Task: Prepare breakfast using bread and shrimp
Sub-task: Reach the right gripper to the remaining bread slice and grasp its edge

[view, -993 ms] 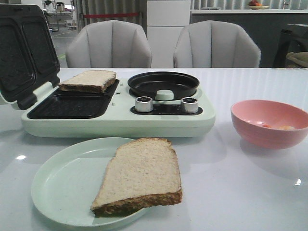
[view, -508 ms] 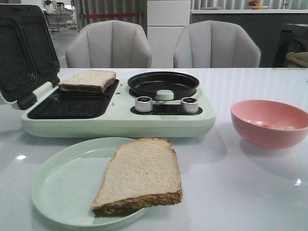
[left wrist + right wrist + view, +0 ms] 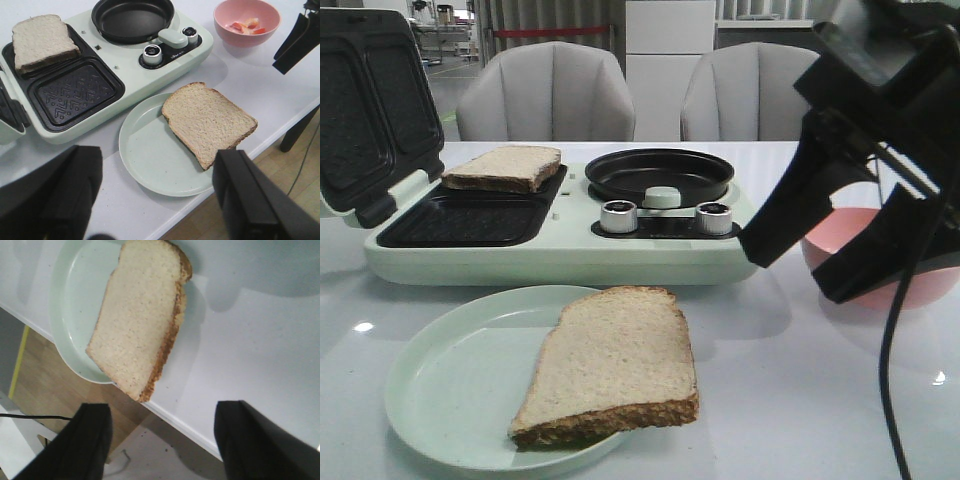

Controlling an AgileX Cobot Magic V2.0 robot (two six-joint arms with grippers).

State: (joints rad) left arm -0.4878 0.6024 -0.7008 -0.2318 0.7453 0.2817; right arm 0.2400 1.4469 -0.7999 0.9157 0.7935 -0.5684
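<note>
Pale tan wholemeal bread in two slices: one slice on the plate point(image 3: 615, 365), lying flat on the mint-green plate point(image 3: 440, 385), and a second slice point(image 3: 505, 167) well beyond both grippers, in the rear sandwich tray of the breakfast maker point(image 3: 560, 255). Right gripper point(image 3: 802, 268) hanging low with its two black fingers wide apart and nothing between them. Left gripper point(image 3: 156, 165) spread apart and empty too, with the near edge of the plate just under the gap between its fingers. From the right gripper, the plated slice straight ahead of the fingers and lower down, its long axis running away from the gripper and a little slanted, rounded end farthest and the straight crust end nearest, overhanging the plate rim. From the left gripper, the same slice ahead and toward the right finger, with all its corners in view. Shrimp point(image 3: 245, 25) in the pink bowl point(image 3: 246, 22), orange-pink pieces on the bottom, beyond the right gripper and well apart from the left one; in the front view mostly covered by the right gripper's fingers. Black round pan point(image 3: 660, 172) empty, beyond both grippers. Judged from this: for the shrimp clearly the right arm as the nearer one, reaching forward and down into the bowl; for the plated slice either arm within reach, with a grip across the short width, so fingers turned square to the long axis. Not possible to say from here which of the two moves is meant.
</note>
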